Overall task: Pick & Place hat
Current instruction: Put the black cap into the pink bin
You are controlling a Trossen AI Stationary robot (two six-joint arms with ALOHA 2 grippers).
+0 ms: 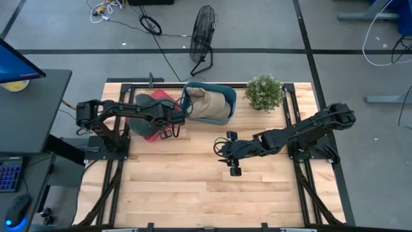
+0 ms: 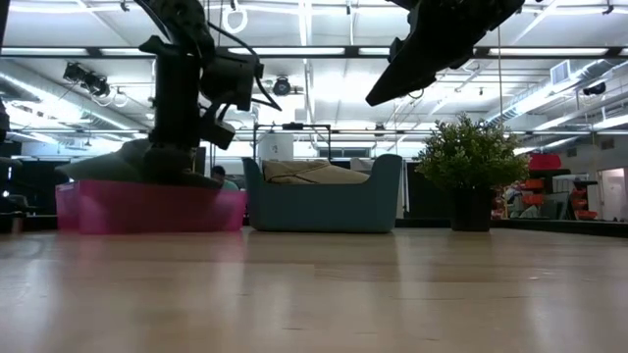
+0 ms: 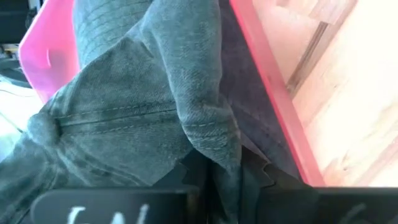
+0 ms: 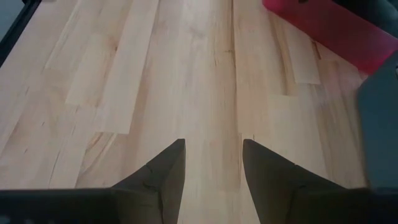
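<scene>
A dark grey corduroy hat [image 1: 151, 103] lies in the pink bin [image 1: 149, 134] at the table's far left; in the low view the hat [image 2: 132, 162] bulges over the bin's rim [image 2: 147, 208]. My left gripper [image 1: 171, 124] is over that bin, shut on the hat's cloth [image 3: 155, 106]. A beige hat [image 1: 205, 102] rests inside the blue bin [image 1: 226, 109] beside it. My right gripper [image 1: 230, 153] hovers open above the bare table centre [image 4: 211, 155], away from both hats. My left gripper pinches a raised fold of the grey hat's cloth [image 3: 217, 158] between its two fingers, coming from above and slanting down into the pink bin. The rest of the hat lies slack in the bin. The fingers themselves hide how far back the fold reaches.
A potted plant [image 1: 264, 92] stands at the far right of the table, next to the blue bin. Bare wooden boards [image 1: 193, 187] fill the near half of the table. A monitor and desk stand off the table's left edge.
</scene>
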